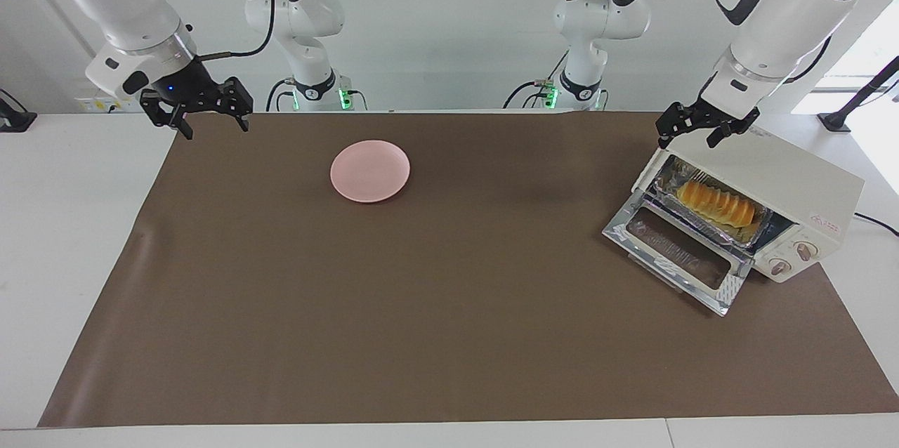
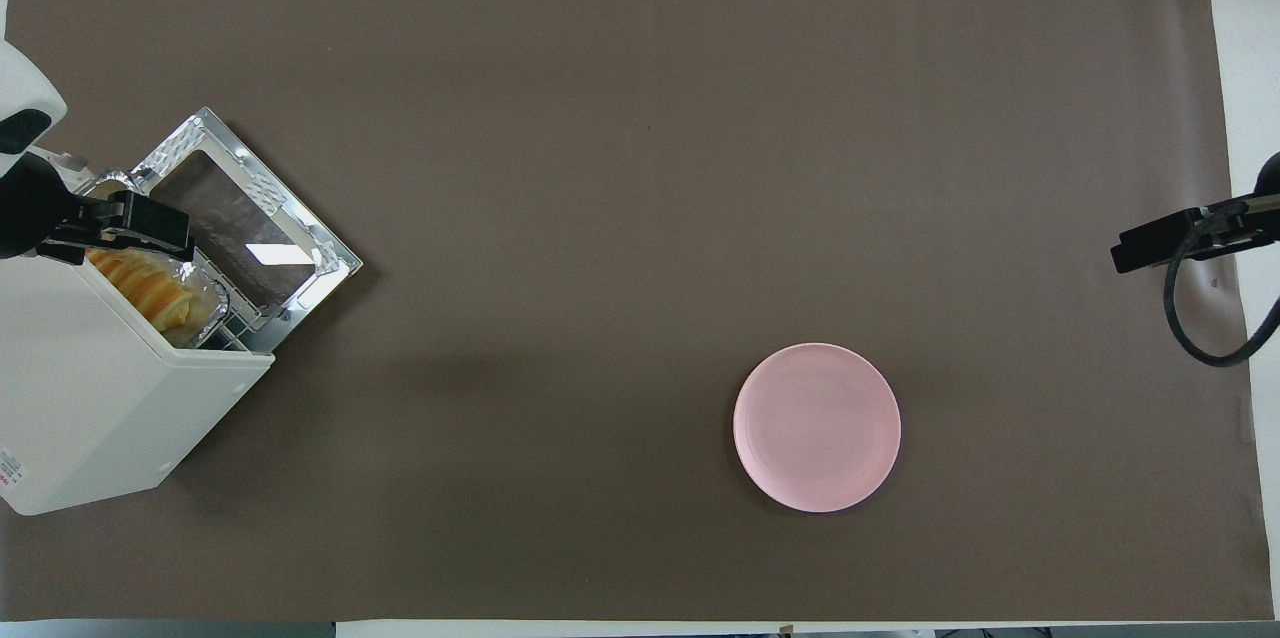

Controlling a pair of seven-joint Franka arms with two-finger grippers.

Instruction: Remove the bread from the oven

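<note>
Hovering with its fingers spread and nothing in them, the left end effector hangs over the oven at the top edge by the mouth, placed, I'd guess, to drop in for the bread, which lies on a foil tray on the rack just inside. The door is folded flat onto the worktop, leaving the way clear. Over at its own end the right end effector waits, also released, while a pink plate sits mid-worktop, likely the landing spot.
</note>
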